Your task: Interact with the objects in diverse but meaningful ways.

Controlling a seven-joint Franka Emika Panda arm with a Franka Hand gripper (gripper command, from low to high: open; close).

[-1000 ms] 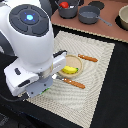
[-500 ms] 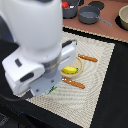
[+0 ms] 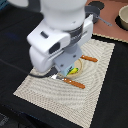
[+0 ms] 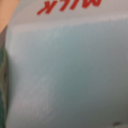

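Note:
A pale blue-white carton (image 4: 70, 70) with red "MILK" lettering fills the whole wrist view, very close to the camera. In the exterior view my arm hangs over the middle of the striped placemat (image 3: 97, 92). My gripper (image 3: 67, 67) sits under the white wrist body and its fingers are hidden. A bit of the yellow banana (image 3: 76, 70) shows just beside the gripper, in a bowl on the mat. The carton shows partly under the gripper in the exterior view. The tomato and the small bottle are out of view.
A fork with an orange handle (image 3: 76, 83) lies on the mat near the gripper, and a knife (image 3: 90, 59) lies beyond it. A beige bowl (image 3: 123, 18) and a dark pot (image 3: 95, 7) stand on the far counter.
My arm has moved toward the exterior view's right and higher over the middle of the mat, now covering most of the banana.

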